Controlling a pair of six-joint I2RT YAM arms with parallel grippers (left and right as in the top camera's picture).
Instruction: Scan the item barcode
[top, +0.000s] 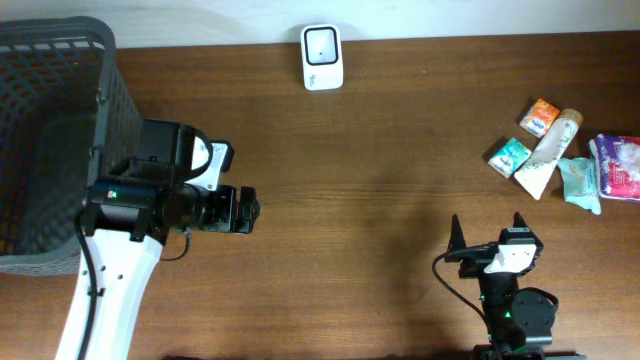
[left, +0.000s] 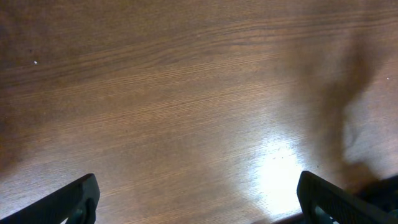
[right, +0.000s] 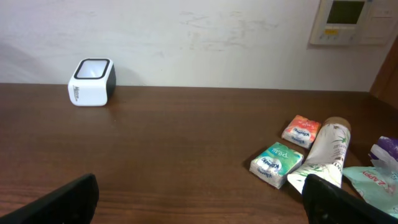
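The white barcode scanner (top: 322, 57) stands at the table's far edge, also in the right wrist view (right: 91, 81). The items lie at the right: an orange packet (top: 541, 117), a green packet (top: 509, 156), a white tube (top: 550, 152), a teal pack (top: 580, 183) and a purple pack (top: 620, 167). My right gripper (top: 487, 232) is open near the front edge, well short of them; its view shows the green packet (right: 277, 163) and tube (right: 326, 155) ahead to the right. My left gripper (top: 250, 210) is open over bare wood (left: 199, 202), holding nothing.
A dark mesh basket (top: 50, 130) fills the far left corner beside the left arm. A wall panel (right: 345, 22) hangs behind the table. Brown wood stretches between the two arms and up to the scanner.
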